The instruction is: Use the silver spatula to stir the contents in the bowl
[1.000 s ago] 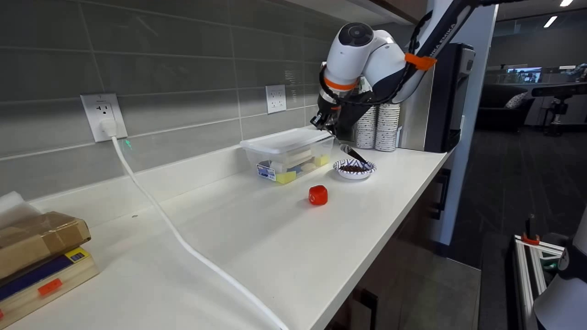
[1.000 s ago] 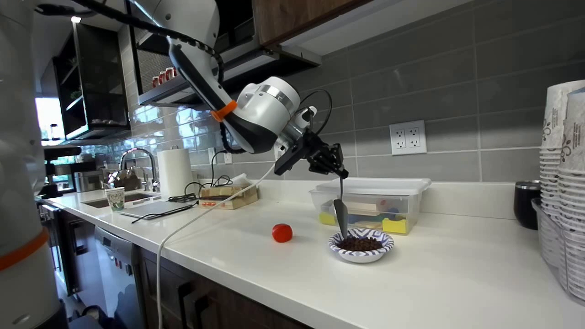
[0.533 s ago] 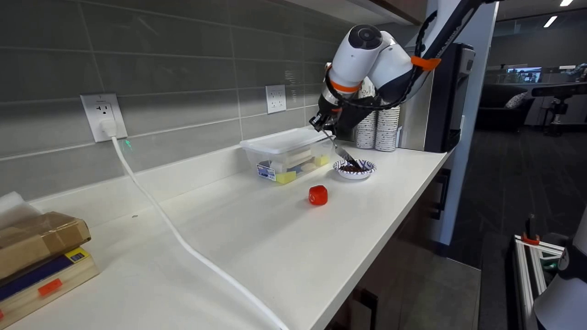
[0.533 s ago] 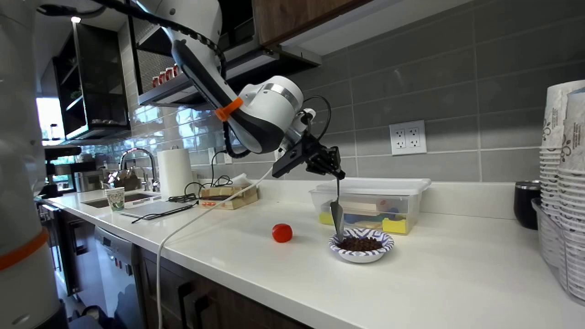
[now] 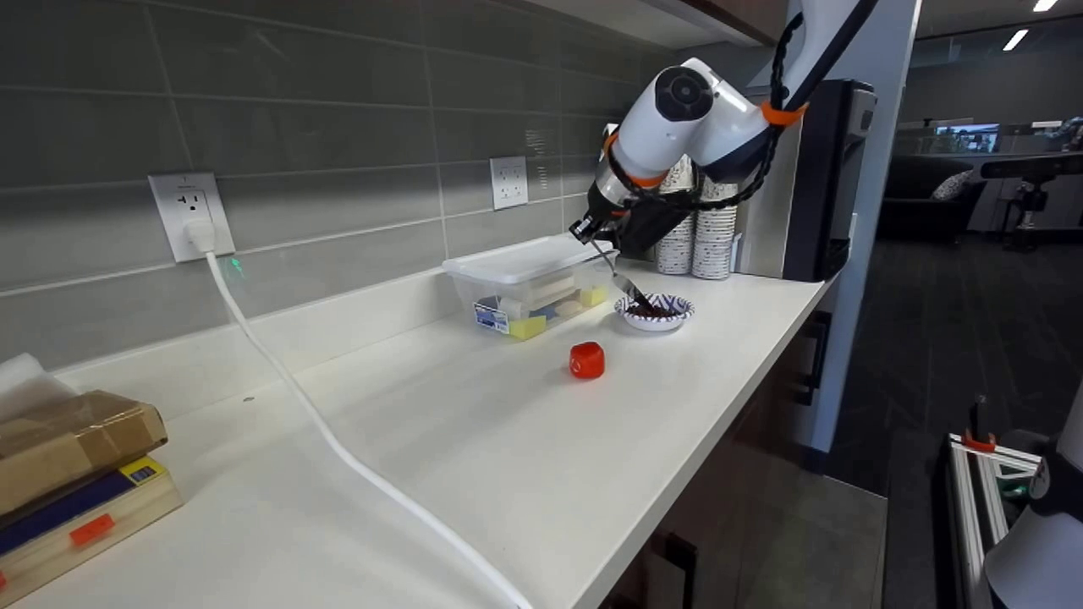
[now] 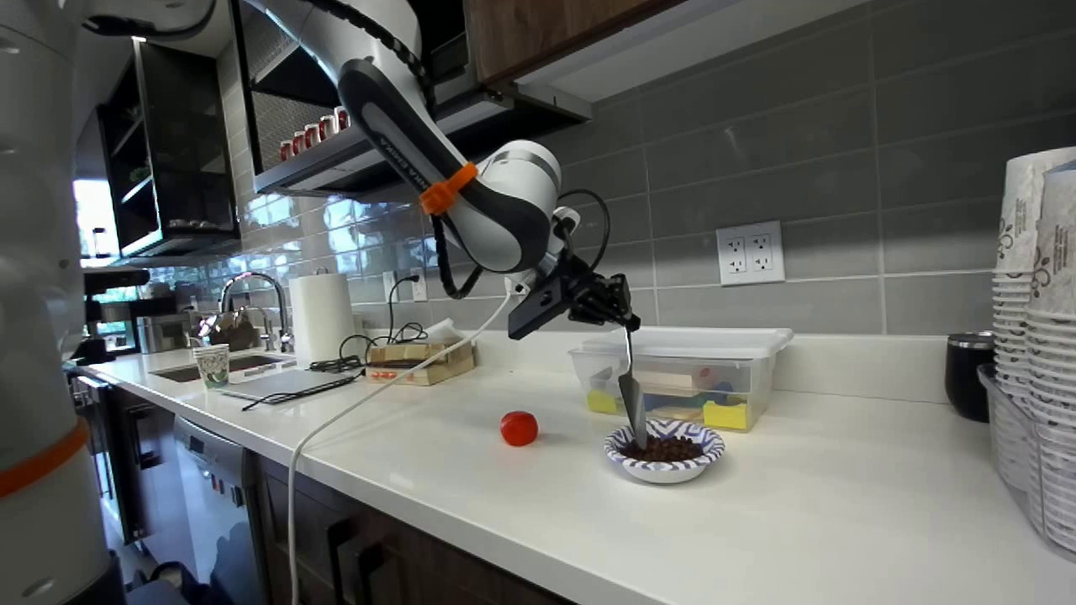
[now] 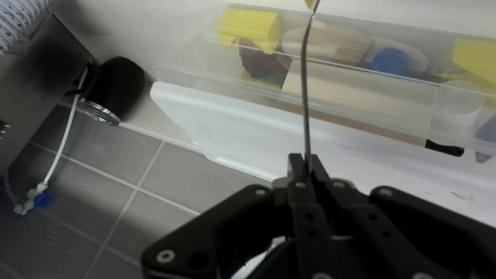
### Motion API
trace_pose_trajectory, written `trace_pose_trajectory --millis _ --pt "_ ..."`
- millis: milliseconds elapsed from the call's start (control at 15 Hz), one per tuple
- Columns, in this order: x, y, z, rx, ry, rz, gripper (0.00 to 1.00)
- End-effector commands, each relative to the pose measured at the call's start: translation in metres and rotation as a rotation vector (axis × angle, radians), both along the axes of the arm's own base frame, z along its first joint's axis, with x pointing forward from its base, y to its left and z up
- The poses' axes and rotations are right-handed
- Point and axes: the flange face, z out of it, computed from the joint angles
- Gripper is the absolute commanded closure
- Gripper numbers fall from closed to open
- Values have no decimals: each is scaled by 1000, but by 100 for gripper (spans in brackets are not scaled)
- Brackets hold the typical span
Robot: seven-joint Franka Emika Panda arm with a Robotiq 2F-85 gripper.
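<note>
The silver spatula [image 6: 632,403] hangs steeply from my gripper [image 6: 632,322], blade down. It also shows in an exterior view [image 5: 628,286], slanting down to the right. Its blade tip is in the dark brown small pieces [image 6: 671,451] inside the bowl [image 6: 664,476]. The bowl is white with a blue pattern and stands on the counter; it also shows in an exterior view [image 5: 656,324]. In the wrist view my gripper [image 7: 309,161] is shut on the thin spatula handle [image 7: 304,77]. The blade and bowl are out of the wrist view.
A clear plastic container [image 6: 681,382] with a white lid stands against the wall behind the bowl. A small red object [image 6: 519,428] lies on the counter [image 6: 538,496] beside the bowl. A white cord [image 6: 403,376] crosses the counter. Stacked cups [image 6: 1042,370] stand at one side.
The spatula blade has swept across inside the bowl, moving left in an exterior view, from the rim side into the brown pieces. The arm's forearm has swung a little. The bowl has not moved.
</note>
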Motion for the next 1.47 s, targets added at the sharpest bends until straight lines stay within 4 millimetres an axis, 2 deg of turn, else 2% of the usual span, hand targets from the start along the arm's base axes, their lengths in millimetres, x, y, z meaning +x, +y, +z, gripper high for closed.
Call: trace_pose_trajectory --millis 0,267,733,1133,1400 --pt "2 3 -14 -1 -41 -6 99" --pt "6 -1 -28 -4 -79 -44 99" --pt "15 -29 -34 -73 -163 -115 99" --pt "10 -54 -39 -134 -155 -141 99" --pt "5 -57 -37 -135 -105 -152 99"
